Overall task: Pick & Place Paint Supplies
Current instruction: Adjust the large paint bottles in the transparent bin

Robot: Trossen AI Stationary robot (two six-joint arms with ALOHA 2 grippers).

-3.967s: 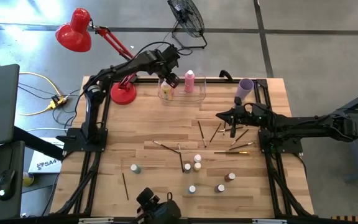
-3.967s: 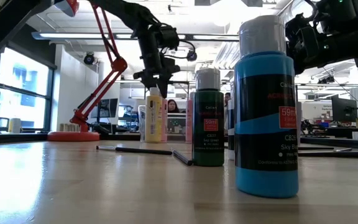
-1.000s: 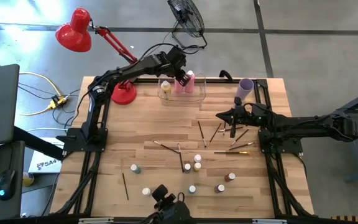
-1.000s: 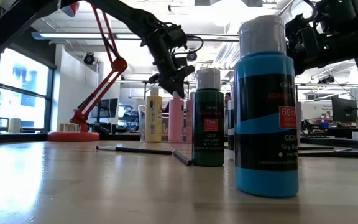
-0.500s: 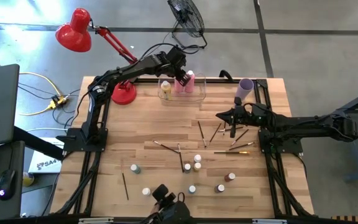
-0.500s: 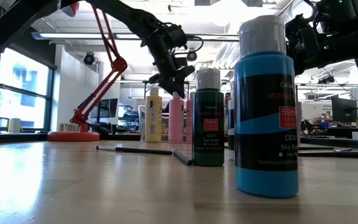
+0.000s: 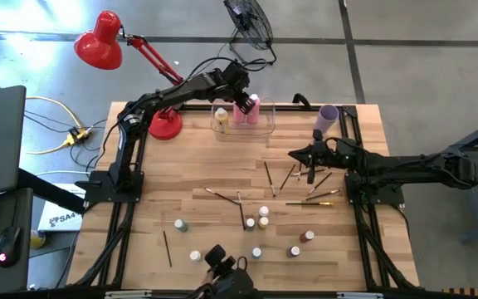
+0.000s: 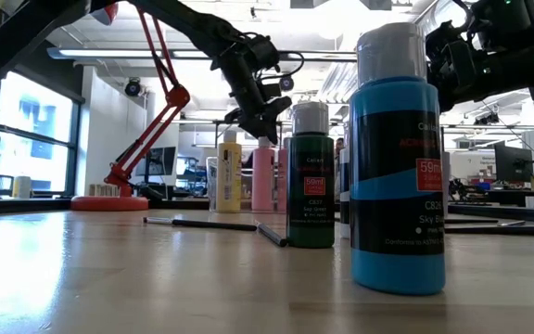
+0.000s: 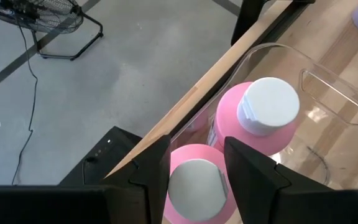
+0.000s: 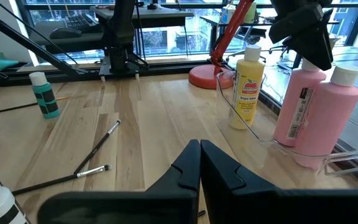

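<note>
The left gripper [image 9: 194, 163], fingers apart astride the pink bottle's [image 9: 194, 186] white cap, suits this rigid, smooth bottle; right gripper [image 10: 200, 163] closed.

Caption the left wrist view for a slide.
Left gripper fingers straddle a pink bottle inside the clear bin, beside a second pink bottle.

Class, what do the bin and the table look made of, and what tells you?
Bin: looks like clear glossy plastic; the bottles inside show through its wall.
Table: looks like wood, smooth finish; pale planks with visible grain.
</note>
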